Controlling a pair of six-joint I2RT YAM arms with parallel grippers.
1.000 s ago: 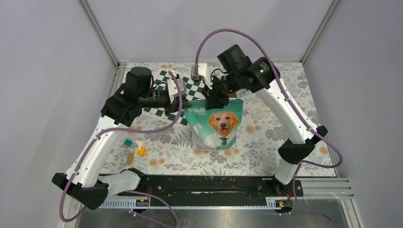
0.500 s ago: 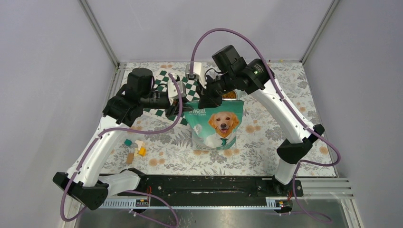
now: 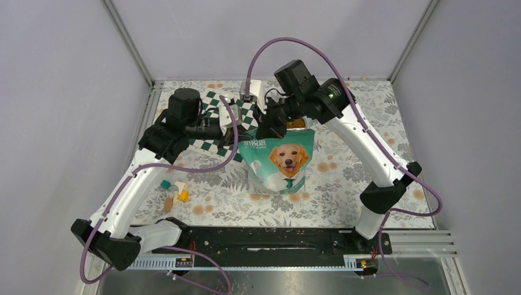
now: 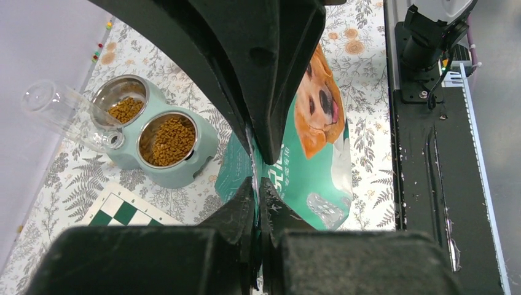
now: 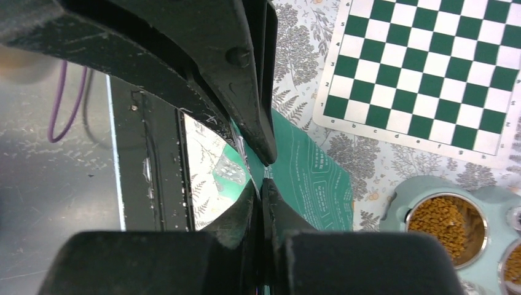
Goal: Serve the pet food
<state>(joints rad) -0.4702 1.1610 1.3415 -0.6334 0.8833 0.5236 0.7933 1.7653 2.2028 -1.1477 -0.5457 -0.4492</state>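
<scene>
While the teal bag (image 3: 279, 163) stands upright on the floral table (image 3: 344, 196), left gripper (image 4: 261, 172) pinched shut on its top edge, right gripper (image 5: 263, 172) clamped likewise, pet food (image 4: 169, 140) in bowls (image 4: 203, 147) behind

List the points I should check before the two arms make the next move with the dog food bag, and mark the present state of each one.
1. Left fingers shut on the top edge of the bag: ok.
2. Right fingers shut on the same top edge: ok.
3. Bag upright, not fallen: ok.
4. Bag mouth open enough to pour: cannot tell, as no view shows it.
5. Feeder stands apart from the bag, with nothing between them: ok.
6. Room for more pet food in its two bowls: cannot tell; both hold some.
</scene>
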